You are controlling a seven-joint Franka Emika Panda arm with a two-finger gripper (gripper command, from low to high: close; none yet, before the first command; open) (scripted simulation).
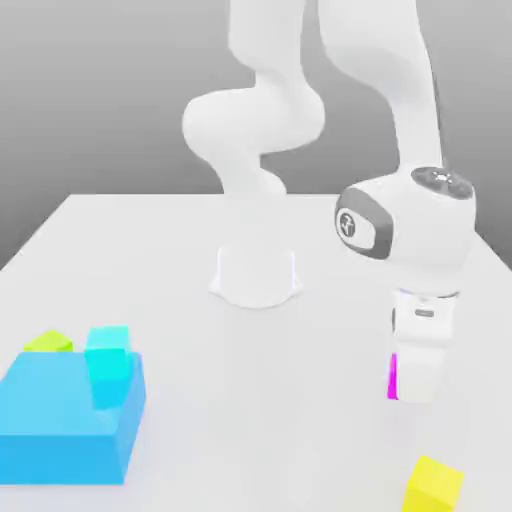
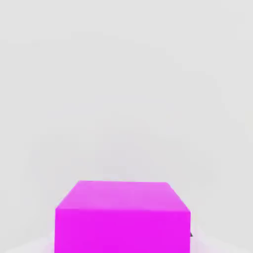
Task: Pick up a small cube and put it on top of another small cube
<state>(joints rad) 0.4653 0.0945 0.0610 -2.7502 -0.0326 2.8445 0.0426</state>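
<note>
Bright, even, diffuse light gives only faint soft shadows on the white table (image 1: 300, 380), without glare.

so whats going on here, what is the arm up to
The white arm has its gripper down at the table, shut on the small magenta cube, which peeks out beside the fingers in the exterior view. The cube looks level with the tabletop, not lifted. A yellow cube sits nearby, toward the front. On the exterior view's left, a cyan cube rests on a big blue block, a yellow-green one behind it.

White table (image 1: 180, 330), magenta cube (image 1: 393, 376), yellow cube (image 1: 433, 484), big blue block (image 1: 60, 425)
</note>
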